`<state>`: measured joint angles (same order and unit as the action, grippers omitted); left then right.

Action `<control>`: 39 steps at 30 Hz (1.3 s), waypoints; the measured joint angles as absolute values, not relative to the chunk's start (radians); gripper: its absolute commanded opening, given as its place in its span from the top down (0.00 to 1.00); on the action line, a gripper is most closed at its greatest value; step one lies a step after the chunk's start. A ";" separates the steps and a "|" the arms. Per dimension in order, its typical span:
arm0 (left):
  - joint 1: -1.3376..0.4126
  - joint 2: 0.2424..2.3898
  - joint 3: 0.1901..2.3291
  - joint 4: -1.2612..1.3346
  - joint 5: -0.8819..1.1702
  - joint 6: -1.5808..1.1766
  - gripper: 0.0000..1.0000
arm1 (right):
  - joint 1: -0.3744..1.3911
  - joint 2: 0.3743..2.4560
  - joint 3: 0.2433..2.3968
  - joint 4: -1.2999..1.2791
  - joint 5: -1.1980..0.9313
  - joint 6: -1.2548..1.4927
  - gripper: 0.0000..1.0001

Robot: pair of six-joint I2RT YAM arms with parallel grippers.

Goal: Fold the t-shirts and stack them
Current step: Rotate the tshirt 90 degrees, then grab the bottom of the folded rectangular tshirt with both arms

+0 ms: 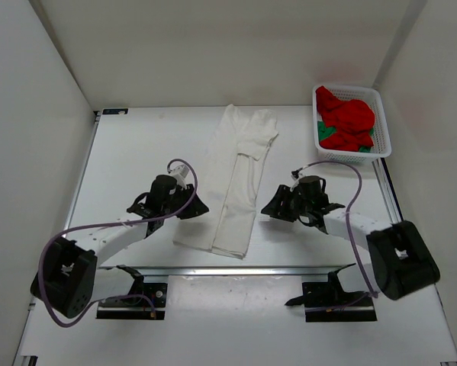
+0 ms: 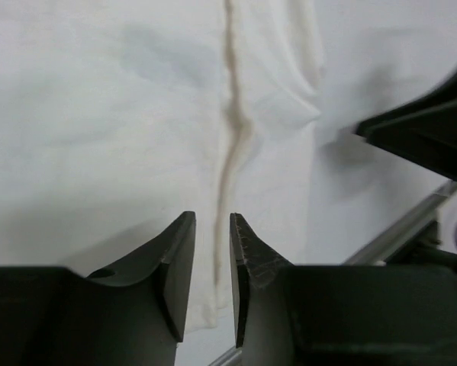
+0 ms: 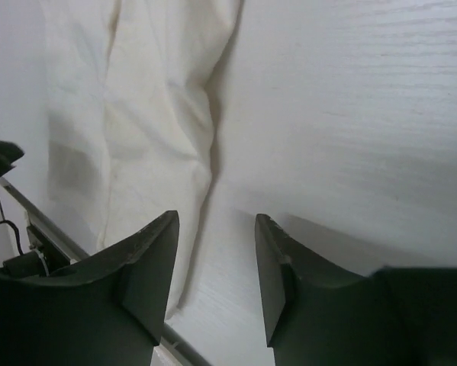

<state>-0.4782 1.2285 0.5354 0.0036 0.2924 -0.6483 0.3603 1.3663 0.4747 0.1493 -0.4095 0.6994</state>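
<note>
White tabletop (image 1: pixel 136 145), and we're early on: white t-shirt (image 1: pixel 236 191) lies mid-table folded into a long strip, red t-shirt (image 1: pixel 352 118) and green t-shirt (image 1: pixel 320 128) bunched in the far-right basket (image 1: pixel 383 122). Left gripper (image 2: pixel 211 217) jaws slightly apart, right gripper (image 3: pixel 217 216) wide, both empty.

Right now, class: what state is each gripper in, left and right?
Left gripper: open narrowly, holding nothing, above the white t-shirt.
Right gripper: open wide, holding nothing.

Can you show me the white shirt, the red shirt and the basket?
white shirt (image 1: pixel 239 183), top view, the middle of the long cloth.
red shirt (image 1: pixel 352 116), top view, its bunched-up middle.
basket (image 1: pixel 342 155), top view, its near lattice wall.
</note>
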 measured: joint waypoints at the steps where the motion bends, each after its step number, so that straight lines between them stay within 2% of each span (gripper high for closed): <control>1: -0.488 1.208 0.530 -0.022 0.257 -0.630 0.62 | 0.363 1.325 0.475 0.118 -0.403 0.686 0.57; 6: -0.520 1.047 0.461 -0.126 0.104 -0.581 0.56 | 0.498 1.186 0.458 0.014 -0.379 0.673 0.58; 11: -0.483 0.983 0.436 -0.205 -0.015 -0.564 0.48 | 0.719 1.235 0.455 -0.041 -0.383 0.709 0.57; 13: -0.479 0.973 0.432 -0.228 -0.062 -0.563 0.47 | 0.748 1.253 0.445 -0.039 -0.384 0.727 0.58; 15: -0.478 0.956 0.420 -0.241 -0.094 -0.564 0.50 | 0.753 1.264 0.432 -0.027 -0.389 0.746 0.58; 17: -0.469 0.950 0.412 -0.253 -0.102 -0.564 0.57 | 0.752 1.291 0.424 0.002 -0.402 0.761 0.62; 18: -0.462 0.951 0.408 -0.257 -0.103 -0.562 0.58 | 0.751 1.310 0.422 0.027 -0.416 0.768 0.67; 20: -0.450 0.960 0.406 -0.261 -0.101 -0.558 0.59 | 0.739 1.359 0.421 0.088 -0.448 0.780 0.78; 21: -0.447 0.965 0.406 -0.261 -0.101 -0.557 0.58 | 0.736 1.377 0.420 0.109 -0.463 0.783 0.80; 23: -0.449 0.979 0.406 -0.263 -0.098 -0.556 0.58 | 0.722 1.411 0.417 0.149 -0.493 0.789 0.99; 24: -0.453 0.984 0.406 -0.263 -0.097 -0.556 0.55 | 0.716 1.423 0.414 0.166 -0.501 0.789 1.00; 29: -0.461 0.992 0.406 -0.266 -0.090 -0.538 0.48 | 0.640 1.354 0.345 0.161 -0.521 0.785 1.00; 31: -0.474 1.018 0.410 -0.267 -0.081 -0.532 0.44 | 0.575 1.243 0.298 0.099 -0.517 0.765 0.90; 33: -0.502 1.062 0.417 -0.270 -0.065 -0.526 0.42 | 0.516 1.125 0.264 0.036 -0.509 0.749 0.63; 35: -0.538 1.111 0.424 -0.275 -0.040 -0.519 0.41 | 0.473 1.021 0.239 -0.014 -0.506 0.726 0.59; 39: -0.582 1.166 0.452 -0.261 0.031 -0.506 0.43 | 0.454 0.953 0.217 -0.068 -0.508 0.711 0.58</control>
<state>-0.5823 1.1660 0.4522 -0.2607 0.0311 -0.5064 0.4538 0.9535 0.2169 -0.0681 -0.5079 0.7113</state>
